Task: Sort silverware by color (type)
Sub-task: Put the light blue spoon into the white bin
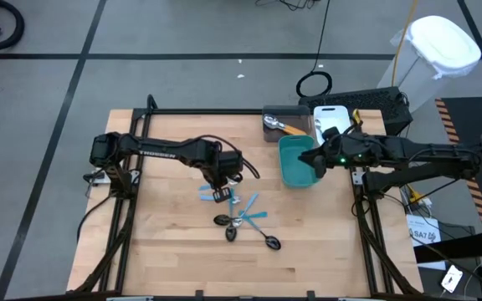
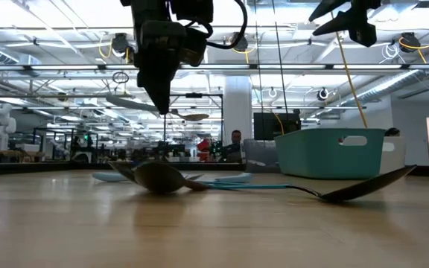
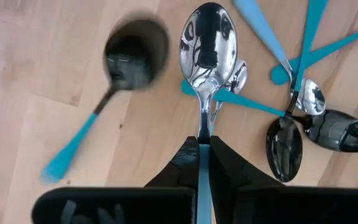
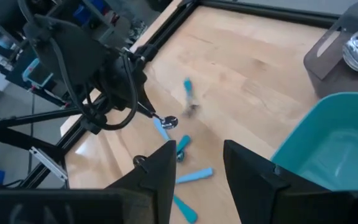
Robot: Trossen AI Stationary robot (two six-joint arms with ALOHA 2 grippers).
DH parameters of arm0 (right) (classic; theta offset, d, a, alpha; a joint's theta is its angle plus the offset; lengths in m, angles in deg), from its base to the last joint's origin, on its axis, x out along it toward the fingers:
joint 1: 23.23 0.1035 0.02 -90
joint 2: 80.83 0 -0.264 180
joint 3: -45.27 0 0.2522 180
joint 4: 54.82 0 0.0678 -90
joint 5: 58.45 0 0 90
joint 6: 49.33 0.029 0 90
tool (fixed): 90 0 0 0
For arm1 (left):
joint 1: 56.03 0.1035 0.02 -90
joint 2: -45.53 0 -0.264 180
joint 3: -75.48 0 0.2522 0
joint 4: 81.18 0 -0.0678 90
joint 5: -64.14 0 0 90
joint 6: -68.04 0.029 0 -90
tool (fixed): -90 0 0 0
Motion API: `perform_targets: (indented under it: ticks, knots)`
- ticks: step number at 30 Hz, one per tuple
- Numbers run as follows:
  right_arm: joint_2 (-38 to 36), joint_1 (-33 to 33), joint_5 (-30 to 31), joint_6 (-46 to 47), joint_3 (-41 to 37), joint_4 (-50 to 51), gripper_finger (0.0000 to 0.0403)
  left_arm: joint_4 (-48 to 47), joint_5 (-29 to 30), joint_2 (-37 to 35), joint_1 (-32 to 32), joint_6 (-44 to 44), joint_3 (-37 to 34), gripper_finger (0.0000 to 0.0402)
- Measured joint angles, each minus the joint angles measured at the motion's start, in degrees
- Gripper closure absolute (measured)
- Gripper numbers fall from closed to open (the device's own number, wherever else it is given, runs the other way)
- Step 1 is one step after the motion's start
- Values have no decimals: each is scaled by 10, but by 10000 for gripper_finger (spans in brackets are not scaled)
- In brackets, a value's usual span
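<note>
While my left gripper [image 3: 204, 146] hangs above the middle of the surface [image 1: 174, 251], it is clamped on a blue-handled spoon [image 3: 206, 43], bowl pointing away from the fingers; bare wood lies open toward the left edge and the near edge; just beside and below it most of the rest of the silverware [image 1: 245, 219] lies crossed in a loose pile, blue handles over dark spoons; one dark spoon [image 1: 271, 242] sits at the pile's near-right end. My right gripper [image 4: 194, 165] hovers over the teal bin [image 1: 298, 165] with fingers parted and nothing between them; a gray bin [image 1: 284, 123] holding an orange-handled utensil [image 1: 281, 125] stands behind the teal bin, a white bin [image 1: 335, 119] beside it.
</note>
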Motion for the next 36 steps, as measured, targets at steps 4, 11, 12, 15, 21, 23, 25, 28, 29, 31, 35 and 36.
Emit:
perform_targets:
  ticks: [4, 11, 12, 15, 21, 23, 25, 28, 29, 31, 35, 36]
  knots:
    - [17, 0, 0, 3, 0, -1, 273, 12, 0, 0, 0, 11, 0, 390]
    - [49, 0, 0, 17, 0, -5, 273, 66, -1, 0, 5, -31, 0, 391]
    - [53, 0, 0, 18, 0, -6, 273, 77, -1, 0, 7, -38, 0, 391]
    - [62, 0, 0, 27, 0, -17, 273, 115, -2, 0, 13, -64, 0, 391]
    - [68, 0, 0, 32, 0, -22, 273, 203, -21, 0, 25, -98, 0, 391]
    - [68, 0, 0, 32, 0, -22, 273, 236, -26, 0, 27, -109, 0, 391]
    - [67, 0, -2, 32, 0, -22, 273, 272, -27, 0, 29, -124, 0, 391]
    - [66, 3, -2, 38, 0, -31, 273, 323, -28, 0, 32, -151, 6, 391]
    - [66, 5, -2, 40, 0, -38, 273, 330, -28, 0, 33, -153, 16, 391]
    - [66, 9, -2, 38, 0, -60, 273, 338, -24, 0, 33, -151, 48, 391]
    - [67, 15, 6, 17, 0, -103, 273, 349, 29, -2, 33, -119, 116, 391]
    - [67, 17, 14, 13, 0, -108, 273, 346, 44, -2, 35, -107, 133, 391]
